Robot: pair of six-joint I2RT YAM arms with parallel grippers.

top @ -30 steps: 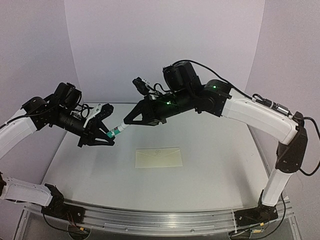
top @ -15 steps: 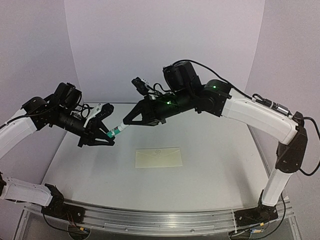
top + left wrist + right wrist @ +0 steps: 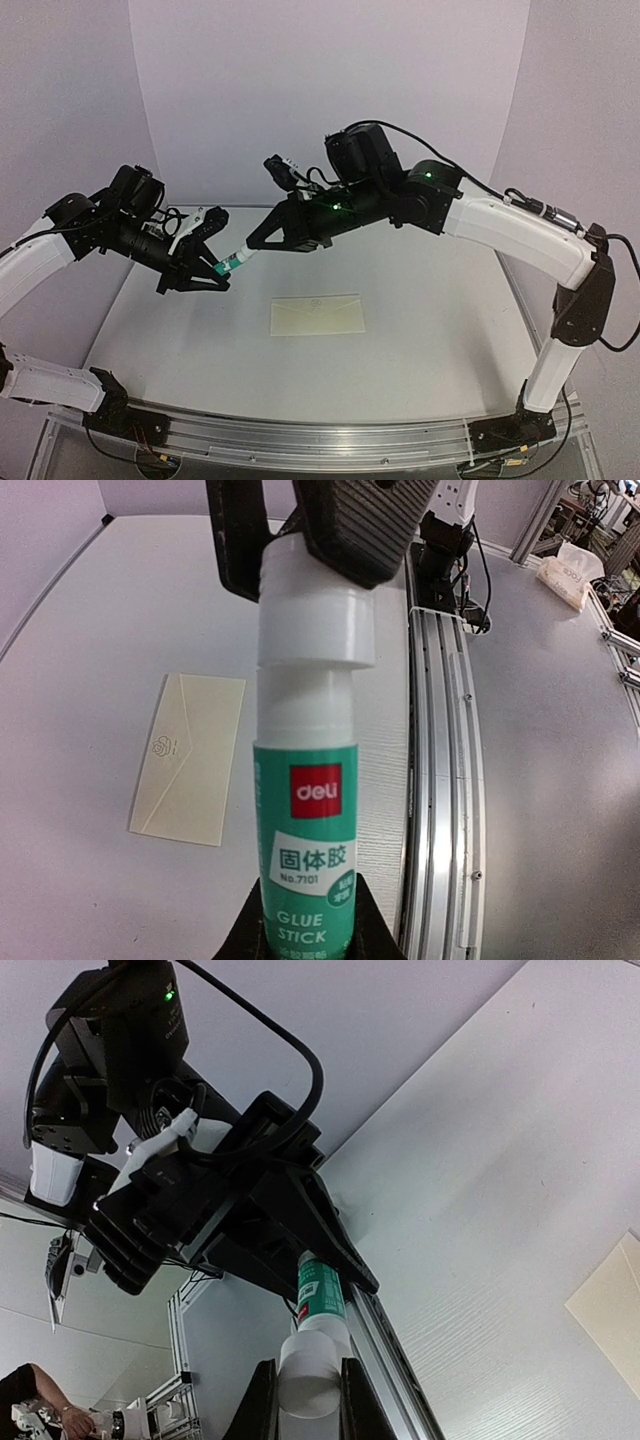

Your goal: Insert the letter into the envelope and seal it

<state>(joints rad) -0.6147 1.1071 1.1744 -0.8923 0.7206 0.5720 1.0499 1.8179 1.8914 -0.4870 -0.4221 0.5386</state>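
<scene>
A green-and-white plastic glue stick (image 3: 232,263) hangs in the air above the left half of the white tabletop (image 3: 420,340), held between both arms and tilted, its white cap (image 3: 315,625) higher and toward the right. The left gripper (image 3: 215,270) has its fingers (image 3: 262,935) closed narrowly on the green labelled lower body, and the right gripper (image 3: 250,247) has its ribbed dark fingers (image 3: 360,530) clamped on the cap end. A narrower white neck shows between cap and label. Below them the long, pale cream-yellow paper envelope (image 3: 317,316) lies flat near the middle of the tabletop, well apart from both grippers, its long sides parallel to the near edge. Its triangular flap is folded down, with a small round emblem at the flap's point.
</scene>
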